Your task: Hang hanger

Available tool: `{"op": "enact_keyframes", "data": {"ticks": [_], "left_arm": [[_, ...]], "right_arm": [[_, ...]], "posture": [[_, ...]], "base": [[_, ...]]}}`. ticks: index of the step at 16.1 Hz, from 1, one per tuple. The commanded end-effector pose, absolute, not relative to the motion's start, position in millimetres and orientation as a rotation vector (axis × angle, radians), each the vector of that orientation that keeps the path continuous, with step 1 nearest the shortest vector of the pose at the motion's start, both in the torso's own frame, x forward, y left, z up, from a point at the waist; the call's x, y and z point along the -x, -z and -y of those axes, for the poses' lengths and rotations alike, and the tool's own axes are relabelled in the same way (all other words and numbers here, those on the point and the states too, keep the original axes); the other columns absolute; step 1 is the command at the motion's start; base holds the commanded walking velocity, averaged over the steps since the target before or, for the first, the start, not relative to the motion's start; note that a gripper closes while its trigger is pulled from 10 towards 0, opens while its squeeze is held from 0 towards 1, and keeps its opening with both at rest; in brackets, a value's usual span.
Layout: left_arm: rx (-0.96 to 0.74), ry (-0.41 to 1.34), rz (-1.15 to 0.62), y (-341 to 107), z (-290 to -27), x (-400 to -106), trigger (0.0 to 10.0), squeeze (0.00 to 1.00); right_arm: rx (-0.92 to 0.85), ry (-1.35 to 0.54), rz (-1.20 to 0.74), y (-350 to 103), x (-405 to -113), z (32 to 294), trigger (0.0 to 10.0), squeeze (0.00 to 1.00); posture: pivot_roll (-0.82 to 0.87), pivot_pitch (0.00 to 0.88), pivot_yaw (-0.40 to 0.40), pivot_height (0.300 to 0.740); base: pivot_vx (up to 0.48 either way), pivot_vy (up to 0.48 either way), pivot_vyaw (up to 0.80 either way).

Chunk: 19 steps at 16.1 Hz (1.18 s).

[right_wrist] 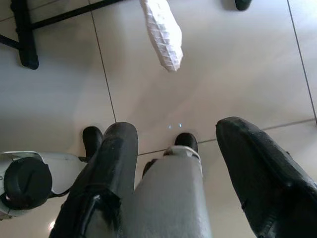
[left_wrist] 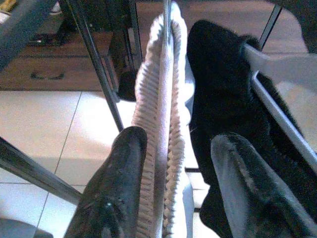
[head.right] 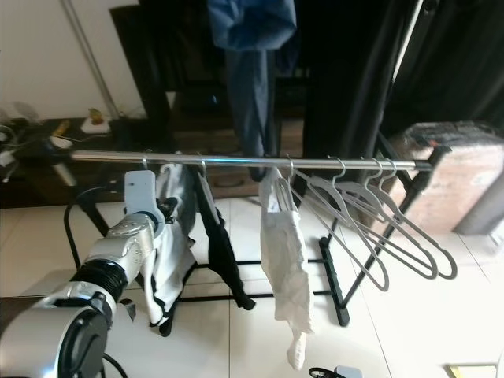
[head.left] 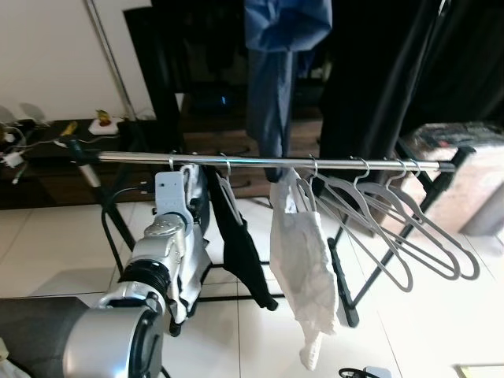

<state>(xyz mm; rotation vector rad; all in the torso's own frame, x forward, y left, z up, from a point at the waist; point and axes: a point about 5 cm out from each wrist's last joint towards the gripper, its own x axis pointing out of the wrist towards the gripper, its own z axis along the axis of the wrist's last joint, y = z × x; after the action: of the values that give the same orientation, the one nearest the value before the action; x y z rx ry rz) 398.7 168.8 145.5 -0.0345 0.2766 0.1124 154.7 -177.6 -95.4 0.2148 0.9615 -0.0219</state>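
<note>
My left jaws [left_wrist: 168, 193] stand open astride the white knit garment [left_wrist: 161, 114], its hanger hook [head.left: 171, 163] already over the rail [head.left: 260, 161]; the garment's long axis drops straight down from the rail, directly ahead of my fingers, black garment [head.left: 236, 240] just beside it. My right jaws [right_wrist: 198, 163] hang open over the floor [right_wrist: 237, 64], well apart; the left arm is plainly nearer.

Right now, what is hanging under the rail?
Under the rail hang a white-trimmed garment by the left gripper, a black garment, a white garment and empty grey hangers. Their hooks partly overlap.
</note>
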Motion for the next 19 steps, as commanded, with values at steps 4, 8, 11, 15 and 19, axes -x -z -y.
{"op": "enact_keyframes", "data": {"ticks": [4,8,11,15,19], "left_arm": [[0.044,-0.143,-0.247,-156.0,-175.7,-402.5,0.0,0.00],[-0.011,-0.198,-0.177,-169.3,-185.8,-404.9,0.0,0.00],[-0.026,-0.205,-0.135,-175.2,-185.9,-406.0,0.0,0.00],[-0.014,-0.188,-0.163,-170.4,-184.3,-405.3,0.0,0.00],[0.008,-0.204,-0.190,-163.6,-189.3,-402.6,0.0,0.00]], "right_arm": [[-0.224,0.037,-0.982,99.7,-141.1,180.9,10.0,0.00],[-0.221,0.034,-0.983,99.7,-141.3,180.9,10.0,0.00],[-0.220,0.030,-0.981,98.9,-144.5,179.4,10.0,0.00],[-0.222,0.029,-0.975,97.6,-148.8,178.0,10.0,0.00],[-0.221,0.025,-0.973,96.5,-152.3,177.5,10.0,0.00]], "posture": [[-0.07,0.174,0.002,0.740],[-0.06,0.167,0.000,0.740],[-0.06,0.158,0.002,0.740],[-0.06,0.146,0.003,0.740],[-0.05,0.138,0.004,0.740]], "base": [[0.000,0.000,0.00],[0.000,0.000,0.00],[0.000,0.000,0.00],[0.000,0.000,0.00],[0.000,0.000,0.00]]}}
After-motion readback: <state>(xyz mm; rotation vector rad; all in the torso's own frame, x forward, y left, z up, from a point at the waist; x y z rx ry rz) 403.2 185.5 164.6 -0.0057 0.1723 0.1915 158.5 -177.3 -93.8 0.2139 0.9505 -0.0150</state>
